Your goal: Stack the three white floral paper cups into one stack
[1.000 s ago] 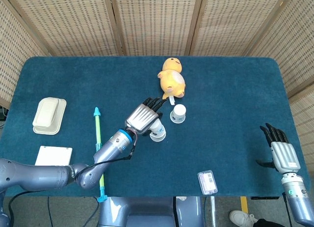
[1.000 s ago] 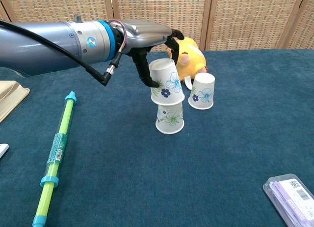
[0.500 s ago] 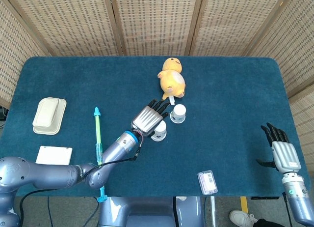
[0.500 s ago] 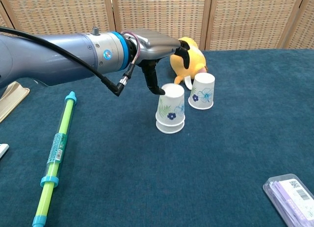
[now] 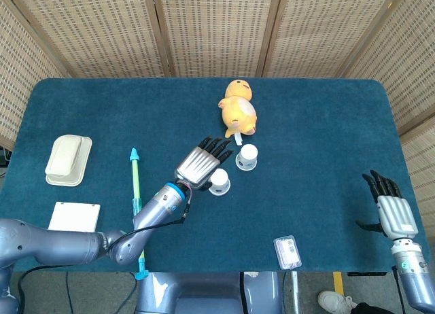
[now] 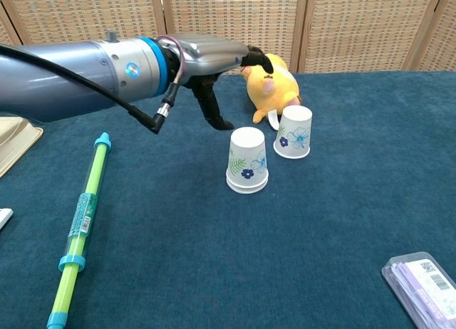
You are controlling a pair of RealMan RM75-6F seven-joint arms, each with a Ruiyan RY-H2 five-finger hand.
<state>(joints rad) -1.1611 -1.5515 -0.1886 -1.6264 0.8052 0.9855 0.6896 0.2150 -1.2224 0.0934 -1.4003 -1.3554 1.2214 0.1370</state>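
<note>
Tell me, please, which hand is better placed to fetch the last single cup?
Left. The left hand hovers open just beside the stack and near the single cup, while the right hand waits at the table's far right edge.

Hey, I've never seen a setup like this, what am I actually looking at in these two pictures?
This is a two-armed robot with finger hands at a blue table. One picture looks down from its head, the other looks forward from its chest. The left hand hovers open above two upside-down floral paper cups nested into a stack; it holds nothing. A third cup stands apart, beside a yellow plush toy. The right hand waits open at the table's edge. Also there: a green and blue tube, a beige container, a white card and a clear packet.
</note>
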